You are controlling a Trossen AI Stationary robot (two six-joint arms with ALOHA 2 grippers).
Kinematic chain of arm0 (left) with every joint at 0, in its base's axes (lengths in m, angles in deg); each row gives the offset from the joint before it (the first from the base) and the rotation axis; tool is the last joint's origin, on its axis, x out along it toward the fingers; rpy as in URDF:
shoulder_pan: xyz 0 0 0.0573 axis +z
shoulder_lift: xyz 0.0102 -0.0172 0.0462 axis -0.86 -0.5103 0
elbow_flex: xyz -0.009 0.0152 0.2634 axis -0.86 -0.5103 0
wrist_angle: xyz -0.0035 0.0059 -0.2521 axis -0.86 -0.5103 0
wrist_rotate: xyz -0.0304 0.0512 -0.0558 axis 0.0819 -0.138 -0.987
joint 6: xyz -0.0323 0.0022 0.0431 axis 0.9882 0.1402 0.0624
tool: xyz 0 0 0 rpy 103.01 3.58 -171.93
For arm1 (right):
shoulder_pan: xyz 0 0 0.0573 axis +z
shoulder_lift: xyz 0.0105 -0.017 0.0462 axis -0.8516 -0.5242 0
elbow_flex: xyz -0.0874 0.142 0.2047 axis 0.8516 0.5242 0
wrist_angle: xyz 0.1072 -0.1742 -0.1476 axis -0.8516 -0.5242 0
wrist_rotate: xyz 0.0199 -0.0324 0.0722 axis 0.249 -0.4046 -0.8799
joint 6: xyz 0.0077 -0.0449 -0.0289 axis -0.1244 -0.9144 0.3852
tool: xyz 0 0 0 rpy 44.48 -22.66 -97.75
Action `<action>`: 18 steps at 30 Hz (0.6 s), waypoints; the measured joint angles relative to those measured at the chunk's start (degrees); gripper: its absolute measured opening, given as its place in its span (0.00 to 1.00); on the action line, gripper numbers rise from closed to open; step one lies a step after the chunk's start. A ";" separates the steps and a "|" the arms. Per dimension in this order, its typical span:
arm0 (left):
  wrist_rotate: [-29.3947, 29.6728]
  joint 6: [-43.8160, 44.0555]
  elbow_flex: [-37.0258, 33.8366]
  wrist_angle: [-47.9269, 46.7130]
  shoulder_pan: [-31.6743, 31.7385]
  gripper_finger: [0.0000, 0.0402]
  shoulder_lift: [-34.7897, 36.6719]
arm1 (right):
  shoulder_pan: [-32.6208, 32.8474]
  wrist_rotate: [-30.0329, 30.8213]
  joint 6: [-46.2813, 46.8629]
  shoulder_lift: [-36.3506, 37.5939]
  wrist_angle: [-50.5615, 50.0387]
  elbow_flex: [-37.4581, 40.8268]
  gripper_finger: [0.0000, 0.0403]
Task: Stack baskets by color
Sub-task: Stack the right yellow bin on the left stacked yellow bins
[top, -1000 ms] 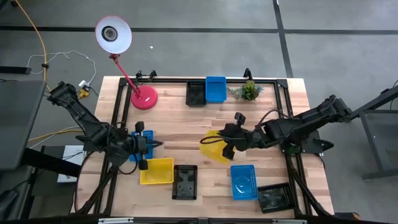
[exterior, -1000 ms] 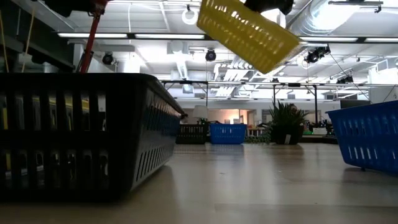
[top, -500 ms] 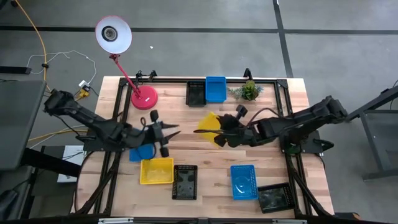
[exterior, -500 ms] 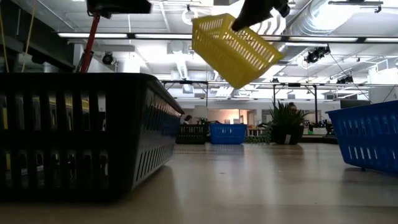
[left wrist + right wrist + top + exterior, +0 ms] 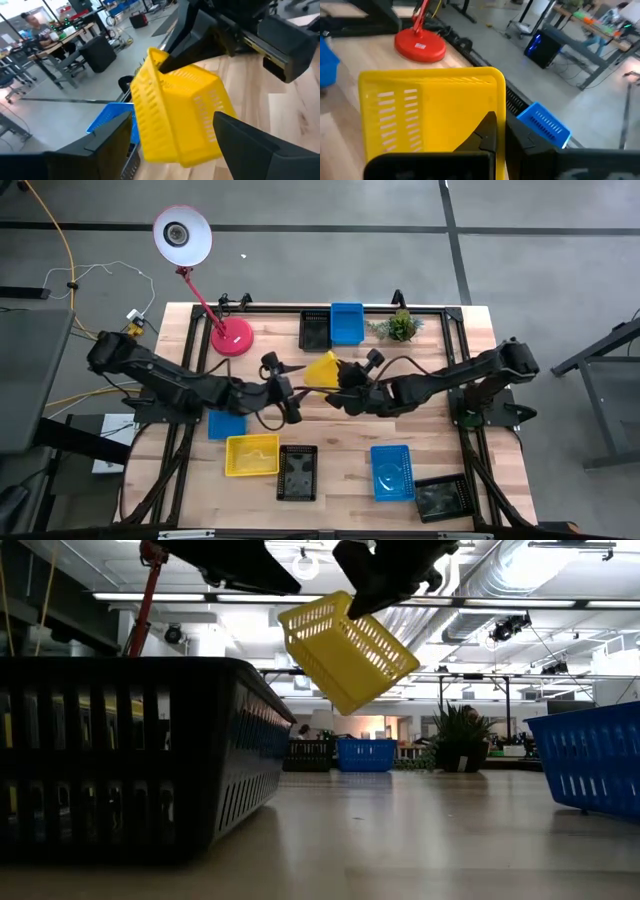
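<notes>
A yellow basket (image 5: 322, 368) hangs tilted over the middle of the table, with my right gripper (image 5: 343, 383) shut on it. In the low view this yellow basket (image 5: 345, 650) is well clear of the tabletop. My left gripper (image 5: 292, 388) is open beside it. In the left wrist view its two fingers stand on either side of the basket (image 5: 175, 120). On the table rest a second yellow basket (image 5: 252, 454), blue baskets (image 5: 392, 471) (image 5: 227, 424) (image 5: 347, 322) and black baskets (image 5: 297, 472) (image 5: 440, 497) (image 5: 315, 331). My right gripper pinches one side wall of the yellow basket at its rim (image 5: 496, 102), one finger inside the basket and one outside. The fingers come nearly level from the table's right. The basket is lifted clear and tilted. I cannot tell whether my left gripper's fingers touch it.
A pink desk lamp (image 5: 230, 337) stands at the far left and a small green plant (image 5: 400, 327) at the far right. A black frame (image 5: 400, 308) runs around the table's edges. Bare wood lies under the two grippers.
My right gripper has carried the yellow basket toward the table's left and far edge, sinking a little, and the basket has tipped further. My left gripper has swung from near the left blue basket toward the held yellow basket and has opened.
</notes>
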 joint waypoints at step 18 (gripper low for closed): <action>1.45 0.88 3.34 -1.89 5.49 0.37 -6.47 | 1.18 -1.08 -2.21 -0.14 3.11 0.01 0.00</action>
